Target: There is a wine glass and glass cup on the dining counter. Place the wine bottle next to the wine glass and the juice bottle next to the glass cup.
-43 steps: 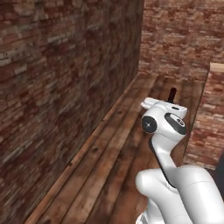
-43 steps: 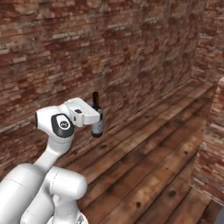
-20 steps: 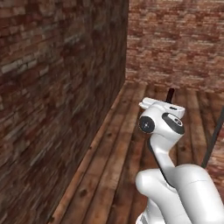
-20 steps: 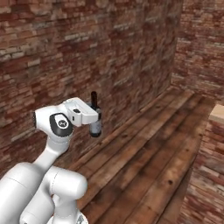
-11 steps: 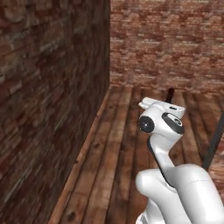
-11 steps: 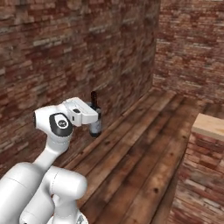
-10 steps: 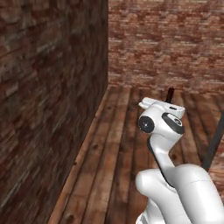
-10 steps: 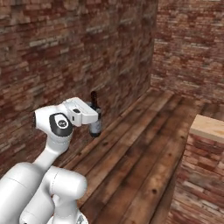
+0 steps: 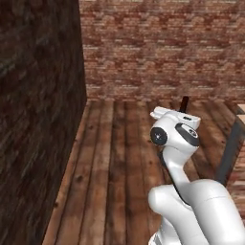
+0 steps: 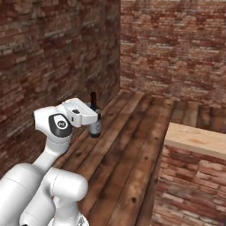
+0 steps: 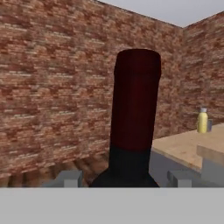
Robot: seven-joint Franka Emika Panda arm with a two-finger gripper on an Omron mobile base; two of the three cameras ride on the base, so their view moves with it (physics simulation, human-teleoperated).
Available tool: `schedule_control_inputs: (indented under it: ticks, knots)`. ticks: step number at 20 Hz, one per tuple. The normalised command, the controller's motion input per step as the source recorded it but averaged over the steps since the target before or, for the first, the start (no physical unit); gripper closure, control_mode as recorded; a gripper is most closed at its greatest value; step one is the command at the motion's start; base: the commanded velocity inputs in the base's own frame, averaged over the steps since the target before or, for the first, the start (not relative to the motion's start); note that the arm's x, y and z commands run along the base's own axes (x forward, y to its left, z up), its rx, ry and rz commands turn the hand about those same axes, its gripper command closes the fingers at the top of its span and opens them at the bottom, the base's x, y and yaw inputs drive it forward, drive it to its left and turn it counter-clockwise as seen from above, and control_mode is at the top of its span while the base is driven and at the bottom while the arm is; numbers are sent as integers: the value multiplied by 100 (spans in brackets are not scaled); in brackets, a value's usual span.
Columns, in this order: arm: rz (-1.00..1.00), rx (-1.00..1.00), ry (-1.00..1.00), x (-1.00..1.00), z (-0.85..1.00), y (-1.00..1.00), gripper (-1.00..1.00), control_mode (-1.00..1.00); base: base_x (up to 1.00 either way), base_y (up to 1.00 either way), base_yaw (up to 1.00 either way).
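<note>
The plank floor point(image 9: 110, 158) and brick walls point(image 10: 57, 48) are viewed forward and downward from behind the arm by both base cameras; the wine bottle point(image 11: 133, 127) is seen close by the hand camera.

One wine bottle point(image 11: 134, 122), one juice bottle point(image 11: 201, 120).

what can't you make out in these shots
- Wine bottle: upper body partly hidden behind the white hand in the right base view; just the neck pokes above it in the left base view.
- Juice bottle: far and small in the hand view; label unreadable.
- Small grey thing beside the juice bottle: too tiny to identify.
- Fingers: contact with the wine bottle cut off at the hand view's bottom.
</note>
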Motion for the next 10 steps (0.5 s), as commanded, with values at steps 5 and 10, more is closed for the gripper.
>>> schedule_control_inputs:
  ticks: [5,10]
  knots:
    - [0,0,0,0,0,0,100,100,71,8,-32]
    - [0,0,0,0,0,0,100,100,82,27,-25]
